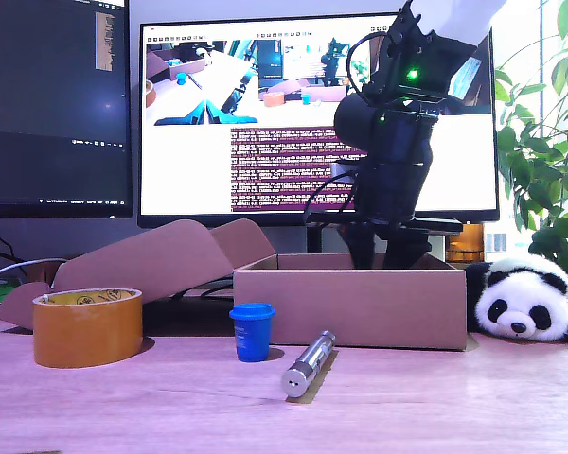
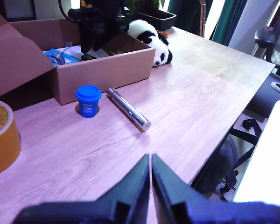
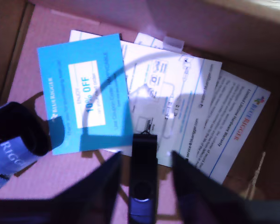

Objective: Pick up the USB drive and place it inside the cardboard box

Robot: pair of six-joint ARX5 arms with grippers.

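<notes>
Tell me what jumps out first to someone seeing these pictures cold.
A black arm reaches down into the cardboard box in front of the bright monitor in the exterior view. Between the spread fingers of my second gripper lies the USB drive, over leaflets, including a blue coupon. In front of the box are a blue cup and a silver cylinder.

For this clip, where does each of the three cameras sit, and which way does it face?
Exterior view: low at desk level, facing the monitors; shows the arm reaching into the cardboard box.
First wrist view: rides my first end effector, high over the desk, looking across it at the silver cylinder; its jaws are closed.
Second wrist view: rides my second end effector, looking down into the box at the USB drive between open jaws.
Shared: the exterior and first wrist views both show the blue cup.
</notes>
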